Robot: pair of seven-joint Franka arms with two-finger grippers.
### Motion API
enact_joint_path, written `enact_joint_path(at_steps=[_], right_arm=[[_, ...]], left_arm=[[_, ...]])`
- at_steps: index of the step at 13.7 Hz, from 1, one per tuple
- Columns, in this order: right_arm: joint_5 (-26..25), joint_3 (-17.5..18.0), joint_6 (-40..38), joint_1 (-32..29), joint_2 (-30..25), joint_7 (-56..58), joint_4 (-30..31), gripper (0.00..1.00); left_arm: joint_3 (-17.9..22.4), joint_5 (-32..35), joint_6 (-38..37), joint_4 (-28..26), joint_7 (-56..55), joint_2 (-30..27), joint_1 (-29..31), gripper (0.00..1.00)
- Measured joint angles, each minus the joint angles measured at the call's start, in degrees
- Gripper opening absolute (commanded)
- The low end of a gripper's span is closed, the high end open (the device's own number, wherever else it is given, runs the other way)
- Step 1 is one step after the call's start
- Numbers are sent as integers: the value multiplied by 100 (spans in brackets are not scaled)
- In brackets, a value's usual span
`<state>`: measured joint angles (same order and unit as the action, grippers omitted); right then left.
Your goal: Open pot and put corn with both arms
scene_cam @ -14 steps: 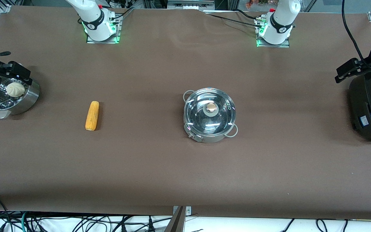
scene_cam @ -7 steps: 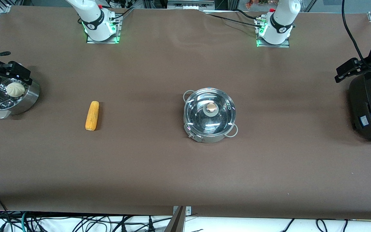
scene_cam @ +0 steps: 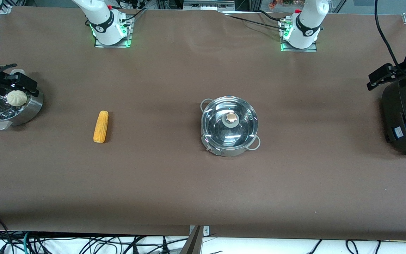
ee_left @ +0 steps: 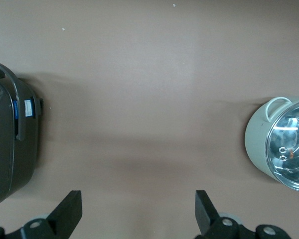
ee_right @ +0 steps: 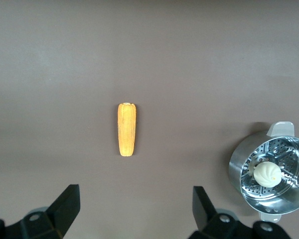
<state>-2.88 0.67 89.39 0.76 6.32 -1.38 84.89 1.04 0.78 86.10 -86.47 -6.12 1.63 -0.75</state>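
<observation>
Steel steamer bowl (scene_cam: 16, 106) with its white bun (scene_cam: 17, 97) marks the right arm's end of the tabletop (scene_cam: 174, 183). Over it the right gripper (scene_cam: 11, 84), jaws spread and empty, has shifted slightly, so work is only starting. The corn (scene_cam: 100, 126) lies between bowl and pot (scene_cam: 229, 126), lid (scene_cam: 229, 121) still on, nothing obstructing. The left gripper (ee_left: 139, 216), released, waits over the black cooker (scene_cam: 405, 120).

**Table layout with pot, corn, steamer bowl and cooker**

The pot (scene_cam: 229, 126), lid (scene_cam: 229, 121) on, sits mid-table. The corn (scene_cam: 100, 126) lies toward the right arm's end, between the pot and a steamer bowl (scene_cam: 30, 107) holding what seems a bun (scene_cam: 17, 98). A cooker (scene_cam: 405, 118) stands at the left arm's end.
</observation>
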Motion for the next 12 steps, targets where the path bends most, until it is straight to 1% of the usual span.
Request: enact_joint_path(at_steps=[3,7,9,12], right_arm=[[0,1,82,0,144,0,-1,100],[0,3,142,2,394,0,0,100],[38,4,142,3,512,0,3,100],[247,8,163,10,670,-1,11,100]], left_arm=[[-1,0,-16,-18,9,56,70,100],[-98,-44,-80,-103,16,121,12,100],[-357,-125,-80,-105,-58,121,-30,100],[-929,-137,-73,-121,-904,158,-121,100]])
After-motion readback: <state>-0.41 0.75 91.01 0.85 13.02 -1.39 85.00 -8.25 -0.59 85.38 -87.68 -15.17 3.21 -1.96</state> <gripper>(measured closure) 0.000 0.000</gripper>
